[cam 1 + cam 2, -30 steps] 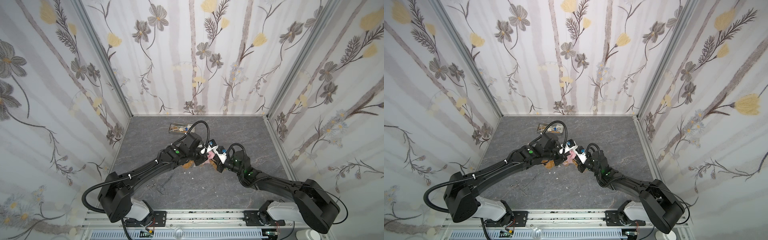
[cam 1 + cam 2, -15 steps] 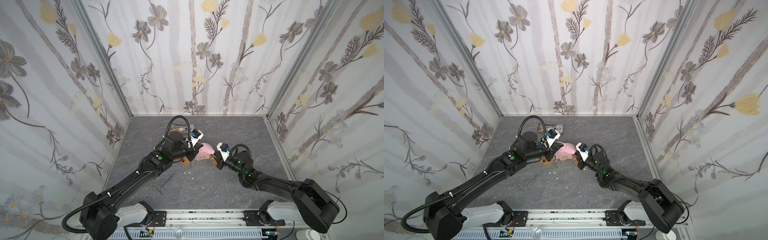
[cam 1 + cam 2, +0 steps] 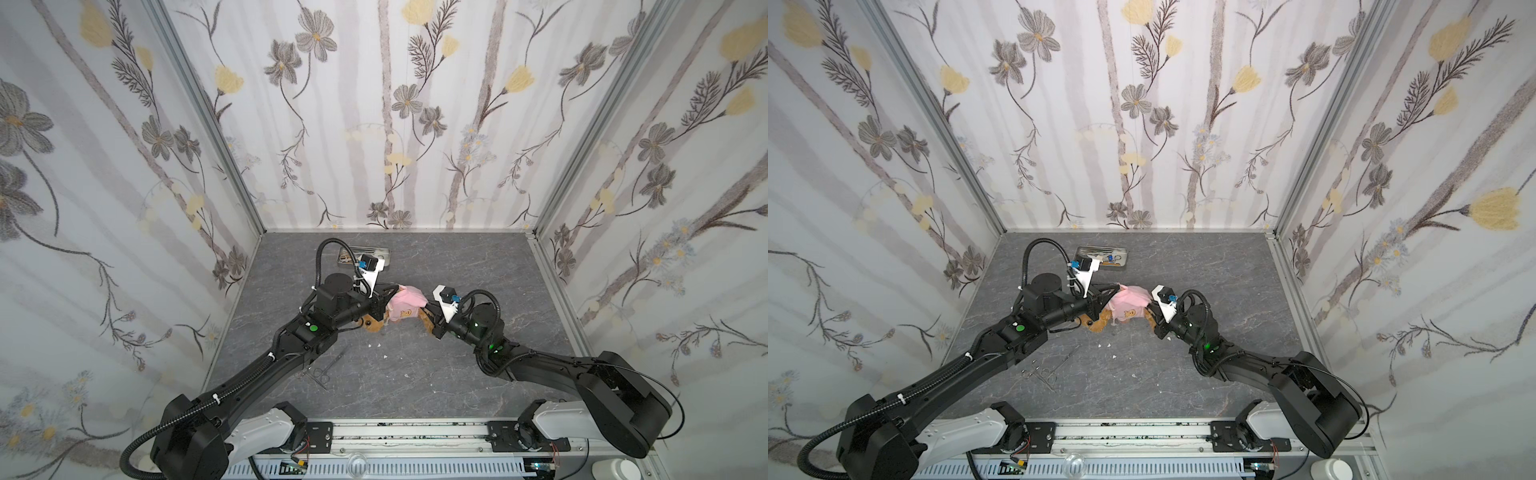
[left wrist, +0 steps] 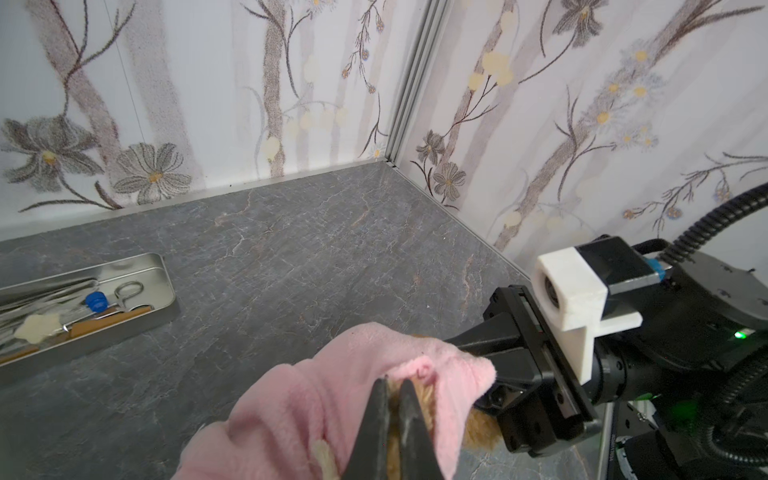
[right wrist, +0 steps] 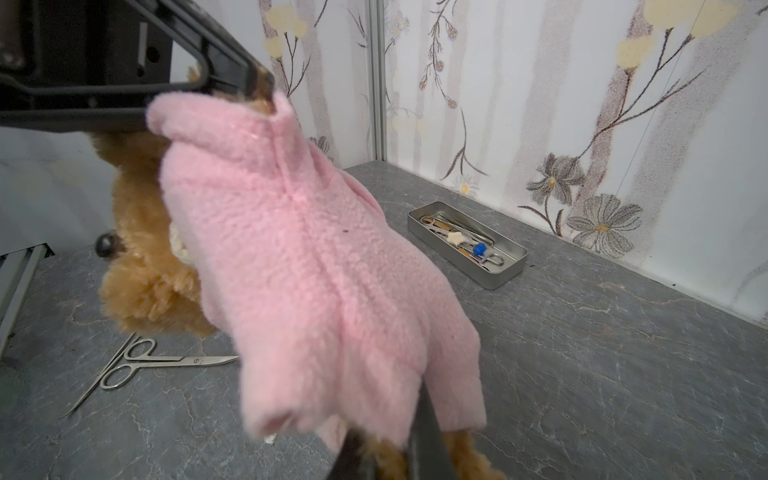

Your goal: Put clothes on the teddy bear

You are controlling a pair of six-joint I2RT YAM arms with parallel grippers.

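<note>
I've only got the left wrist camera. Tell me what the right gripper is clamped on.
Observer: The right gripper is shut on the teddy bear, on a furry leg just below the hem of the pink shirt.
Operator: Now describe the bear's head.
Observer: It's uncovered, hanging low beside the shirt, dark nose showing.
Operator: Name whatever lies on the table near it.
Observer: Metal scissors lie flat on the gray table, near the head but apart from it.
</note>
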